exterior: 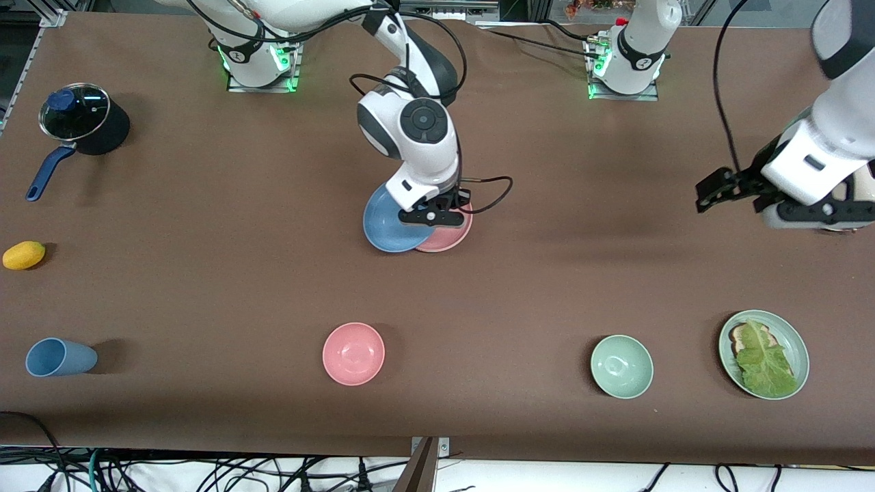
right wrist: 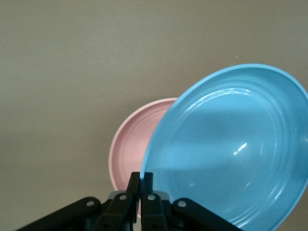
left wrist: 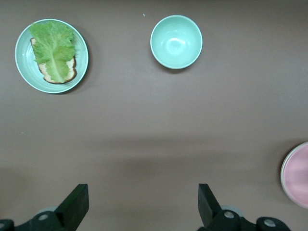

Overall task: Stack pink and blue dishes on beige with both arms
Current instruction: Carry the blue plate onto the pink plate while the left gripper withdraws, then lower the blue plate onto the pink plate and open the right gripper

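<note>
Gripping the blue plate (exterior: 391, 224) by its rim, the right gripper (exterior: 437, 208) is seen at mid-table, its fingers clenched on the edge. The plate is carried tilted, partly overlapping the pink plate (exterior: 452, 239), which lies flat on the brown table (exterior: 205, 287) just below it. In the right wrist view the blue plate (right wrist: 231, 149) is shown spreading away from the pinch point, with the pink plate (right wrist: 137, 149) underneath and offset to one side. The two centres are not yet aligned; this offset is judged to be the relation on which the coming move turns, since the blue plate would have to be shifted toward the left arm's end of the table before being lowered.

No beige plate can be made out under the pink one in any view; whether one lies there cannot be told.

The left gripper (exterior: 735, 188) is held released, fingers wide apart, over bare table at the left arm's end, where it is moving. From its wrist view the pink plate's rim (left wrist: 296, 175) is only just caught. The right arm is much the nearer to the stack.
</note>
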You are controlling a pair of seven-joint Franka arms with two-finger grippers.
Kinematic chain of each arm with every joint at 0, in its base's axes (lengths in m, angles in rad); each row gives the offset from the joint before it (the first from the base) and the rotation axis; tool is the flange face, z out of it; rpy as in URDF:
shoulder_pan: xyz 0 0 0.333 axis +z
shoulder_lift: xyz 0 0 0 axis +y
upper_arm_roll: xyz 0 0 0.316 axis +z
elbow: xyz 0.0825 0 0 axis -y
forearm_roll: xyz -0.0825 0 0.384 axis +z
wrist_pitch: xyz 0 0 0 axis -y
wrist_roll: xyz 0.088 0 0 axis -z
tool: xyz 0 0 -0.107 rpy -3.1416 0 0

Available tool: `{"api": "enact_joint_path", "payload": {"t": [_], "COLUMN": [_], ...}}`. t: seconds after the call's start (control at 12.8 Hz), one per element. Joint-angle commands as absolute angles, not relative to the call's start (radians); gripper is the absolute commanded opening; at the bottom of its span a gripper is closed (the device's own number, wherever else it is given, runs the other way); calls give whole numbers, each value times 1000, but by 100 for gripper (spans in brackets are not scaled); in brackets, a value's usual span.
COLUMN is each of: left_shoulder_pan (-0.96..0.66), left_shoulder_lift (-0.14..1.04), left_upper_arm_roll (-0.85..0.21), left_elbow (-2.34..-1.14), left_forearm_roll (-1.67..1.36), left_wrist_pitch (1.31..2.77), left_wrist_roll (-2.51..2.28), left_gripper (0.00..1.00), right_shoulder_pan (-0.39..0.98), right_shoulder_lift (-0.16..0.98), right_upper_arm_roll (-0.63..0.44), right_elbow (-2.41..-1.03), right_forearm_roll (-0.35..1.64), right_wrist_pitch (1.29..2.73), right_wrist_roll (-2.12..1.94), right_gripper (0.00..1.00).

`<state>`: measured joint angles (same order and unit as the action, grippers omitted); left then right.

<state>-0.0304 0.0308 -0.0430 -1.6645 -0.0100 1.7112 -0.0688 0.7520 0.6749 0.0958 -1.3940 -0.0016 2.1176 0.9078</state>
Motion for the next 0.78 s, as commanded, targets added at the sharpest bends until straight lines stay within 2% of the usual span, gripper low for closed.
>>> {"api": "enact_joint_path", "payload": {"t": [0.0,0.31,0.39,0.47,0.55,0.71], "left_shoulder_pan": [-38,-25,-28,-28,-29,-28], "left_shoulder_lift": [-64,-60,-57,-52,-49,-49], "left_upper_arm_roll": [-31,-38,-40,-41,-41,-40], "left_elbow": [-1758,-1740,-1730,-1724,-1721,-1718], "left_forearm_roll": [-22,3,3,3,3,3], "left_wrist_pitch": [1727,1672,1666,1664,1664,1661], "left_wrist_roll": [-21,-20,-21,-21,-20,-17], "left_gripper": [100,100,100,100,100,100], "right_shoulder_pan": [787,801,799,793,789,792], "right_shoulder_lift": [730,761,764,773,776,775], "right_upper_arm_roll": [89,89,87,87,87,86], "right_elbow": [-1325,-1327,-1331,-1331,-1331,-1327], "right_forearm_roll": [24,34,34,34,29,25], "right_wrist_pitch": [2166,2210,2210,2209,2210,2212], "right_wrist_roll": [936,948,945,942,937,942], "right_gripper": [0,0,14,62,100,100]}}
